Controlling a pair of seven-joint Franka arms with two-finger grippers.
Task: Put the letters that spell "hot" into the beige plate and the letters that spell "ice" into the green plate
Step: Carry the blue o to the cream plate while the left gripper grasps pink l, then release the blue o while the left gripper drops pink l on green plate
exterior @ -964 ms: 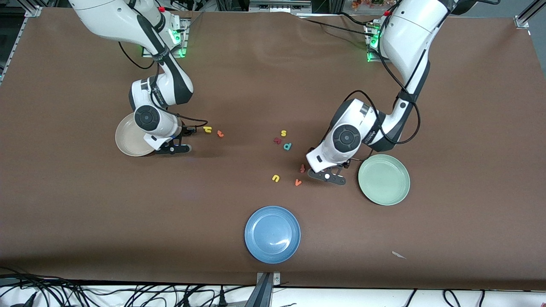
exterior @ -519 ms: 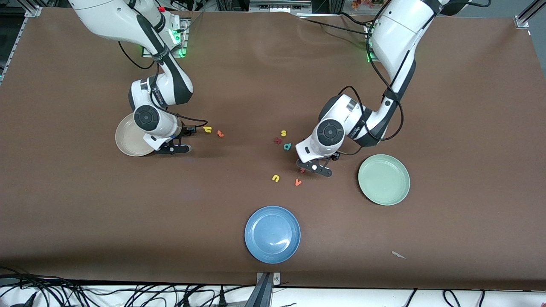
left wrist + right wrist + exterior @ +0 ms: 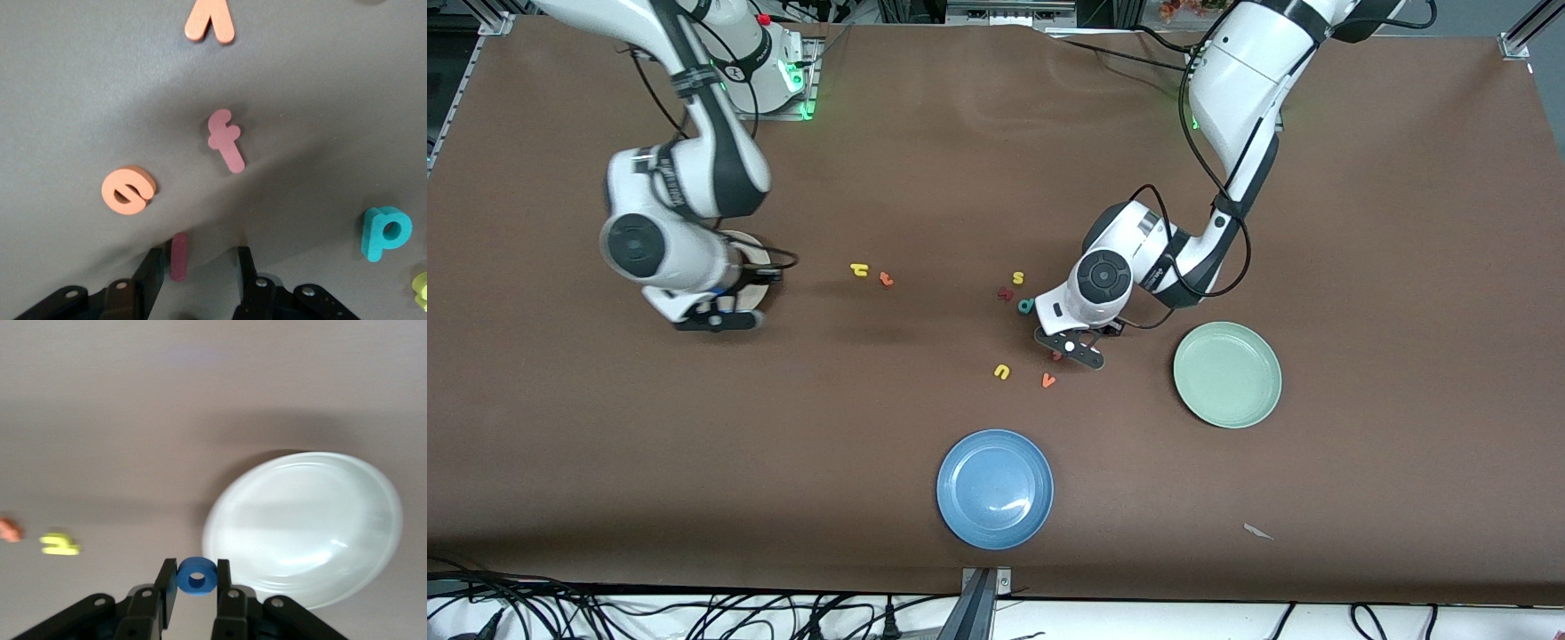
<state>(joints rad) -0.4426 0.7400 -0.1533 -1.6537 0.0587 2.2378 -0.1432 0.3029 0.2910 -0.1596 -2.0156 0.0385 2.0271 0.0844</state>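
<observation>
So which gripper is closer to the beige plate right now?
Right. The right gripper, shut on the blue "o", hangs by the beige plate; the left gripper is down among the loose letters near the green plate.

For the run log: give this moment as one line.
right end effector: shut on blue "o", above beige plate rim | left end effector: open around dark red "i" on table | green plate: empty

A brown table (image 3: 1405,267) — metal framing (image 3: 978,11) and cables (image 3: 694,613) along its edges.
</observation>
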